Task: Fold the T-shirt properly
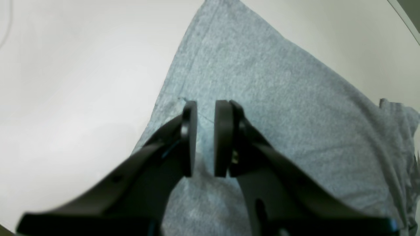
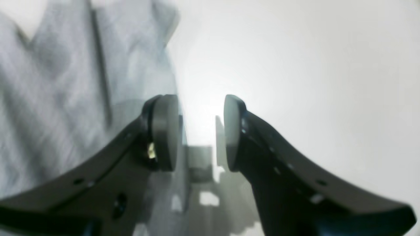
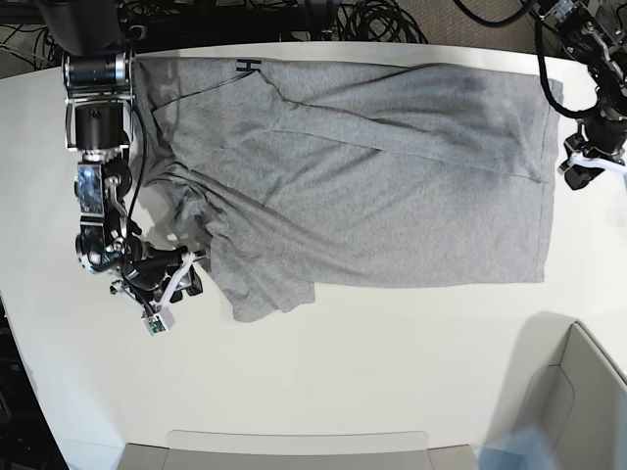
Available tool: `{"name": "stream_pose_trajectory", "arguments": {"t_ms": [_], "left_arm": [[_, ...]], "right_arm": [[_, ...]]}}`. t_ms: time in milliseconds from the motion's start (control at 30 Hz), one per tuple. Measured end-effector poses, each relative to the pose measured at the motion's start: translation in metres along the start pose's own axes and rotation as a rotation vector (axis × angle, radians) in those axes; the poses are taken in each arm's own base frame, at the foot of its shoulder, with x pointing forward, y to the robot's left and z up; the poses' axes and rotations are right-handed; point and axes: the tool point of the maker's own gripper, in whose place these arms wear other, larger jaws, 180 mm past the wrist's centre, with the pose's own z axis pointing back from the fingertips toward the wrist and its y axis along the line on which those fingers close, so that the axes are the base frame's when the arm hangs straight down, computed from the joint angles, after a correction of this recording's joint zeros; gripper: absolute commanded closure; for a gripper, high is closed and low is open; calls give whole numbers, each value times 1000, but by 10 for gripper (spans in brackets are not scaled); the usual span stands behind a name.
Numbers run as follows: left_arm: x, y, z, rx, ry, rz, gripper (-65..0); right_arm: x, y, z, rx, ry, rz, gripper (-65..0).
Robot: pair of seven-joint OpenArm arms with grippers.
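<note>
The grey T-shirt [image 3: 392,166] lies spread across the far half of the white table, with folds and a bunched sleeve on its left side. A small black mark [image 3: 245,66] shows at its top edge. My right gripper [image 3: 162,292] sits low at the shirt's lower left. In the right wrist view this gripper [image 2: 200,108] is open, one finger over the T-shirt [image 2: 59,82] and the other over bare table. My left gripper [image 3: 578,171] hangs at the shirt's right edge. Seen from the left wrist, that gripper [image 1: 206,105] has a narrow gap between its pads and hovers over the T-shirt [image 1: 279,98] near its border, holding nothing.
The white table [image 3: 343,372] extends toward the near side. A grey box [image 3: 578,392] stands at the near right corner and a flat tray edge [image 3: 294,446] lies along the front. Black cables [image 3: 382,20] run behind the table.
</note>
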Motion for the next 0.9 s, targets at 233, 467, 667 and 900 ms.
{"name": "stream_pose_trajectory", "arguments": {"t_ms": [233,467,667,900], "left_arm": [[0,0,0,0,0,0,-91],[2,0,0,0,-3,-2,-91],[8,-1,-9,-17,-11,26,-92],[25,-39,-70,-118,93,-21,-158]], "right_arm": [[-23,-2,-30,17,89,-26,-231],[-16,60,-50,126,68,55,-231],[-17,66,-52,137,66,52,-231],[-19,66,-52,137,66,52,-160]]}}
